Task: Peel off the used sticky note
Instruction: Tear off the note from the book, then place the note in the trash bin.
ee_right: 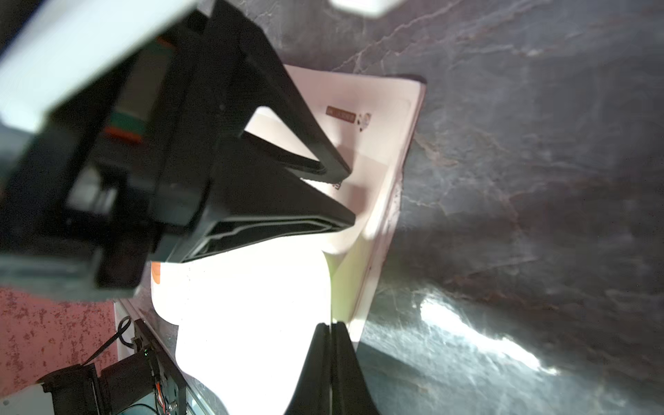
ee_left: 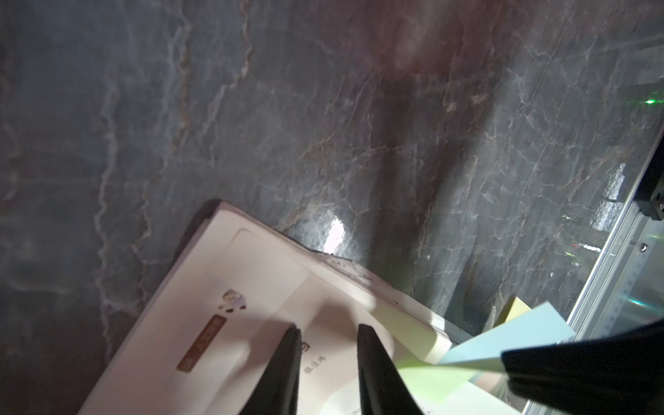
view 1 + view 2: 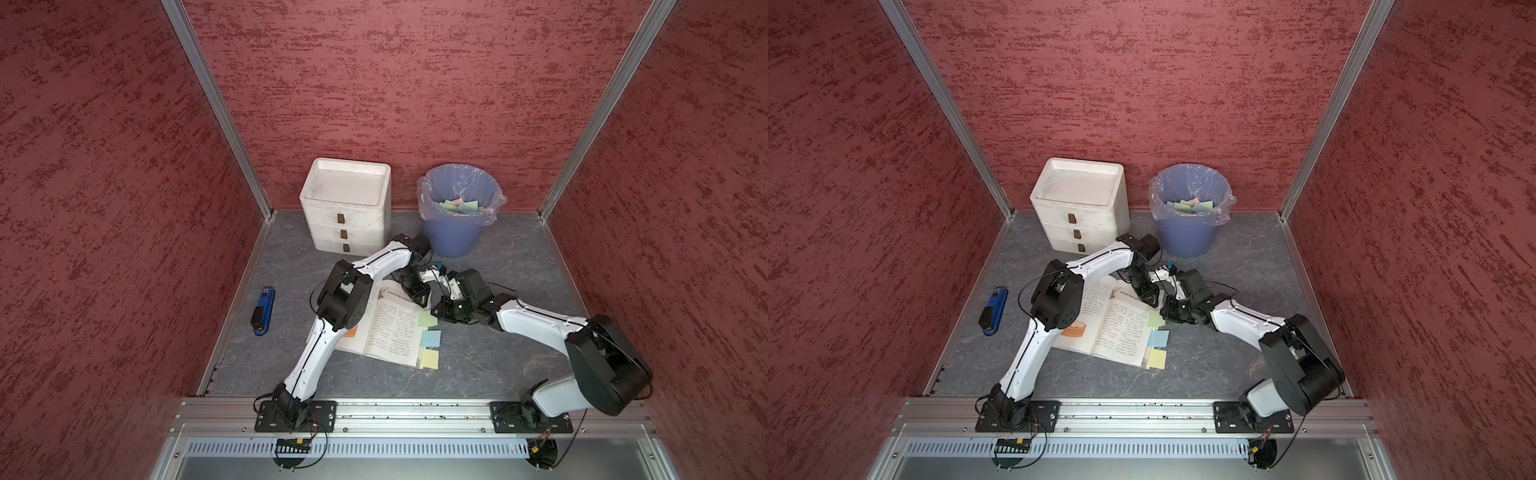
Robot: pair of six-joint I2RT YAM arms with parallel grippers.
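Contact looks made: my right gripper [image 1: 328,332] has its jaws pressed together on the outer edge of the green sticky note [image 3: 427,320]. The glare on the page washes out the right wrist view, so I take the pinch partly on trust, but the left wrist view shows the green paper running straight into the dark finger. My left gripper [image 2: 328,332] stands with its jaws a little apart and holding nothing, its tips planted on the right-hand page of the open book [image 3: 395,332], just beside the note, where I judge it serves to pin the page down. The green note is the rearmost of three along the book's right edge and looks stuck to the page, lifted only slightly at its free side. The blue note [image 3: 430,338] and the yellow note [image 3: 429,358] sit nearer the front edge of the worktop [image 3: 498,353], untouched. The book lies about the middle of the worktop. At the back edge stands the bin [image 3: 451,237], already holding discarded notes [image 3: 457,205], with the drawer unit [image 3: 345,224] beside it, and a stapler [image 3: 263,311] lies near the left edge. By my reckoning the grasp is done, and the peel itself and the carry to the bin remain.
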